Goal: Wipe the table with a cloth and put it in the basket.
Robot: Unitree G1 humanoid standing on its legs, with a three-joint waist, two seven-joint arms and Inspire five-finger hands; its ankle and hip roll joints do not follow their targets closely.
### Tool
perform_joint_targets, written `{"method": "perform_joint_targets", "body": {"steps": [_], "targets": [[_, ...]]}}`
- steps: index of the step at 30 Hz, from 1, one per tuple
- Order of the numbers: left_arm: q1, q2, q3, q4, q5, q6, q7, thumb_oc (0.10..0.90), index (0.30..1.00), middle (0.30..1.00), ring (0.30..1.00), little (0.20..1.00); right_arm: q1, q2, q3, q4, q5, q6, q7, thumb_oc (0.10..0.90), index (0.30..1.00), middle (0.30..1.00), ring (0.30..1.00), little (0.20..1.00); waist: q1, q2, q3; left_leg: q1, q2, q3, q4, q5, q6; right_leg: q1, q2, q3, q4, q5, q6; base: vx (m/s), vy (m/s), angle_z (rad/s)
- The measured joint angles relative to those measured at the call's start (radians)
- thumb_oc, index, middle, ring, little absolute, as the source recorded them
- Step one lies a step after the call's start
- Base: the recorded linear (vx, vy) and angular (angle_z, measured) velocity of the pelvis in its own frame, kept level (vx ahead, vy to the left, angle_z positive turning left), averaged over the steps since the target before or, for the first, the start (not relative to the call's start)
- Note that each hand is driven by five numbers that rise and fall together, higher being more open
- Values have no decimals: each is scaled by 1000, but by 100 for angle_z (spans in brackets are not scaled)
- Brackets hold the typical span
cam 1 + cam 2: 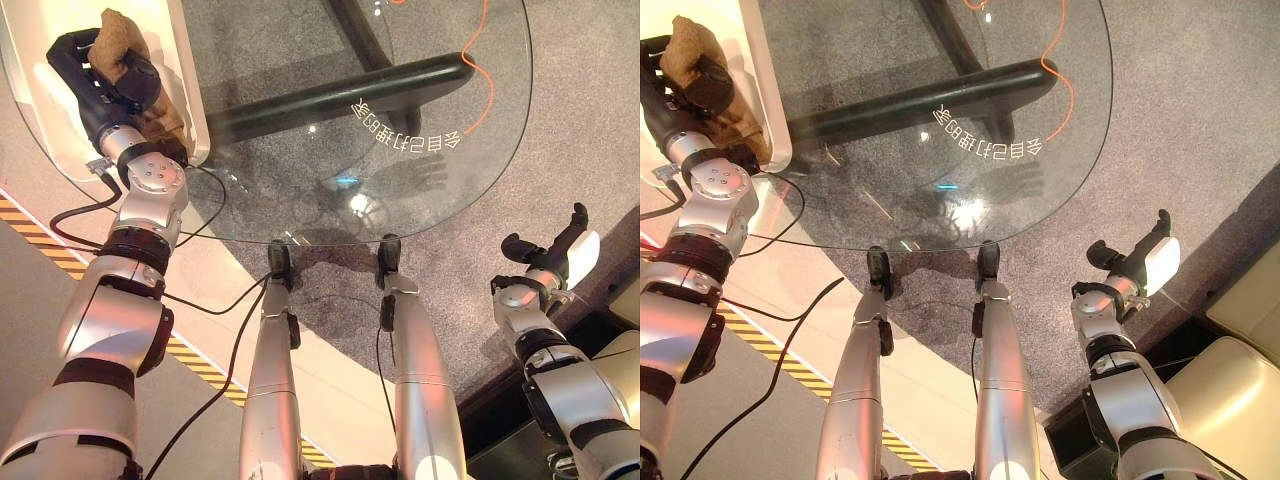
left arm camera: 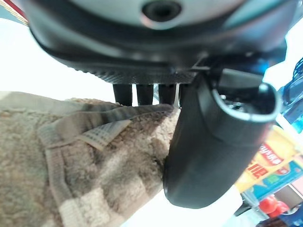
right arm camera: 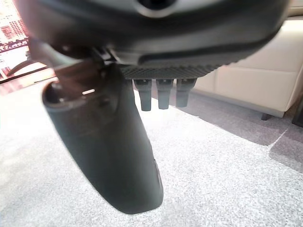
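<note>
A brown terry cloth [image 1: 120, 40] is bunched in my left hand [image 1: 115, 85], which is shut on it. The hand hangs inside the white basket [image 1: 195, 120] at the far left, on the round glass table [image 1: 420, 150]. In the left wrist view the cloth [image 2: 85, 156] lies pinched between the fingers [image 2: 144, 94] and the thumb [image 2: 213, 142]. My right hand [image 1: 560, 250] hangs low at the right over the grey carpet, off the table, with its fingers relaxed and holding nothing.
Under the glass runs the table's black base bar [image 1: 340, 95]. An orange line runs across the glass. Yellow-black floor tape [image 1: 195, 360] crosses at the lower left. A beige sofa [image 1: 1240, 390] stands close to my right arm.
</note>
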Motion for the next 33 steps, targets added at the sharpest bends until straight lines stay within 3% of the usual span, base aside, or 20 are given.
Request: {"method": "perform_joint_targets", "body": {"steps": [2,3,7,9,10,11,12,13,33], "targets": [[0,3,0,3,0,3,-16,100,300,300,300,200,0,0,0,0,0,0,0,800,900,900,900,900,0,0,0,0,0,0,-4,2,-1,-1,0,0,0,0,0,0,0,0],[0,7,-4,4,0,5,-24,169,359,359,359,269,0,0,0,0,0,0,0,800,900,900,900,900,0,0,0,0,0,0,-6,4,-2,-2,0,0,0,0,0,0,0,0],[0,14,-32,5,0,26,-46,281,455,455,455,381,0,0,0,0,-1,0,0,800,900,900,900,900,1,0,0,0,0,0,-7,5,-2,-2,0,0,0,0,0,0,0,0],[0,14,-32,6,0,32,-58,300,472,472,472,400,0,0,0,-1,-2,-1,0,800,900,900,900,900,2,0,0,0,0,0,-7,6,-3,-3,0,0,2,0,0,0,0,0],[0,14,-32,5,0,32,-61,377,538,538,538,477,0,0,0,-2,-4,-1,0,800,900,900,900,900,2,0,0,0,0,0,-7,6,-3,-3,0,0,3,0,-1,0,0,0],[0,14,-32,5,0,32,-61,377,538,538,538,477,0,0,0,-2,-4,-1,0,800,900,900,900,900,2,0,0,0,0,0,-7,6,-3,-3,0,0,3,0,-1,0,0,0],[0,14,-32,5,0,32,-62,718,829,829,829,818,0,0,0,-4,-5,-1,0,800,900,900,900,900,3,0,0,0,0,0,-7,6,-4,-5,0,0,5,-1,-2,0,0,0],[0,14,-32,4,0,32,-62,800,900,900,900,900,0,0,0,-4,-5,-1,0,800,900,900,900,900,3,0,0,0,0,0,-8,7,-4,-6,0,0,7,-2,-2,0,0,0],[-34,33,-32,-7,-1,37,-68,800,900,900,900,900,1,1,-1,-4,-7,-1,0,800,900,900,900,900,7,0,0,0,2,-1,-7,10,-9,-12,2,0,20,-6,-6,0,0,0]]}}
